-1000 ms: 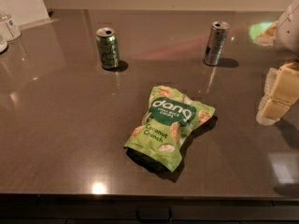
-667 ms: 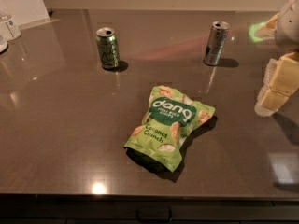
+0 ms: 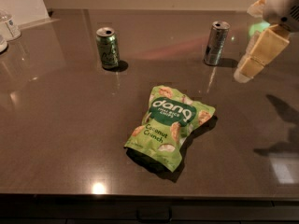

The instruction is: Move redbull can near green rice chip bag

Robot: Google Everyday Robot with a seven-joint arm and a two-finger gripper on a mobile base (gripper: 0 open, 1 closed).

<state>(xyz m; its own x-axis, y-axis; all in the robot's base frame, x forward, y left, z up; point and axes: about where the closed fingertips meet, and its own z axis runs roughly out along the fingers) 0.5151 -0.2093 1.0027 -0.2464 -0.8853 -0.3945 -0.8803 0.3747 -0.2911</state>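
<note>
The redbull can (image 3: 216, 43) stands upright at the back right of the dark table, slim and silver-grey with a pull-tab top. The green rice chip bag (image 3: 171, 125) lies flat near the table's middle, lime green with a dark "dang" label. My gripper (image 3: 256, 59) hangs above the table at the right edge of the view, to the right of the redbull can and apart from it. It holds nothing that I can see. The bag is well in front of and left of the can.
A shorter green can (image 3: 107, 48) stands upright at the back left. Clear containers (image 3: 9, 26) sit at the far left edge. The table's front edge (image 3: 149, 197) runs along the bottom. The arm's shadow falls on the table at the right (image 3: 280, 125).
My gripper has risen and shifted a little left, closer to the redbull can. The cans and the bag have not moved.
</note>
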